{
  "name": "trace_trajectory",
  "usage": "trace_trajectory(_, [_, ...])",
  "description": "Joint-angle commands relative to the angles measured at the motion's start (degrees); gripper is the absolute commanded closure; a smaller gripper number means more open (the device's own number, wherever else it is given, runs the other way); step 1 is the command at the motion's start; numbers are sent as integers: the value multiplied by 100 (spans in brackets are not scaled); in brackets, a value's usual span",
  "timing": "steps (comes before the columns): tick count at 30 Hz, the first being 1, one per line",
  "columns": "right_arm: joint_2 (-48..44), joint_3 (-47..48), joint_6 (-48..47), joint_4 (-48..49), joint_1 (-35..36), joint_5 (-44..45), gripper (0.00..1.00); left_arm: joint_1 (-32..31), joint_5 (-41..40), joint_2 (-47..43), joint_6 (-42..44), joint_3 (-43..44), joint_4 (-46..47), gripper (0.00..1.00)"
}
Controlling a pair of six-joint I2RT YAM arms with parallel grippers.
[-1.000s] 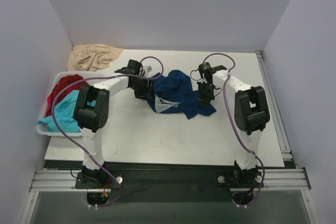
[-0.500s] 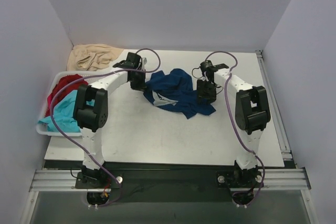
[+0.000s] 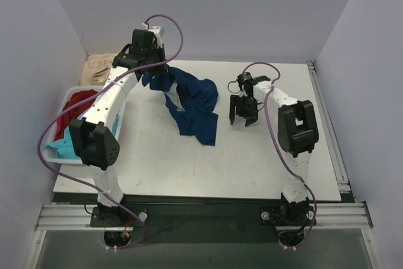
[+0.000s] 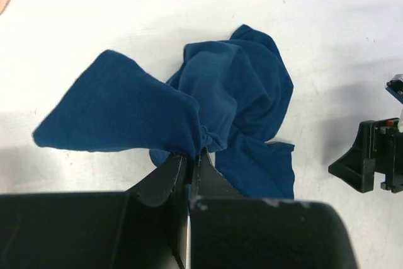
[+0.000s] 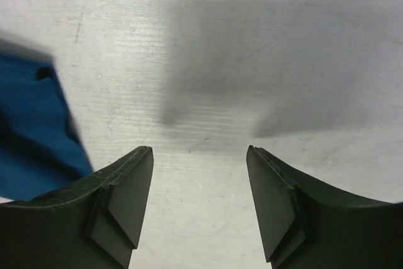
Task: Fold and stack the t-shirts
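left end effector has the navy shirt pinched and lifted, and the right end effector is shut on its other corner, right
No. The right end effector is open and empty over bare table beside the navy shirt, as the right wrist view shows. The left end effector does have that shirt pinched and lifted.

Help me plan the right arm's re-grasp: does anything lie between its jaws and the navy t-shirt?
Nothing visible does. The right gripper hangs open over the table, and only bare surface separates it from the navy t-shirt, which the left gripper holds pinched and partly lifted.
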Motion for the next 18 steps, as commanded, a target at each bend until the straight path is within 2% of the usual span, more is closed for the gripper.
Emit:
trace_trajectory(1, [60, 231, -21, -256, 83, -88, 39, 21, 81, -148, 90, 281, -272, 100])
trace_trajectory(7, [129, 722, 6, -168, 145, 27, 41, 21, -242, -183, 222, 861, -553, 100])
trace_trajectory(13, [612, 1855, -117, -124, 241, -210, 45, 29, -884, -262, 81, 476, -615, 100])
trace_trajectory(18, [1254, 3023, -249, -1, 338, -377, 47, 56, -982, -429, -24, 168, -659, 100])
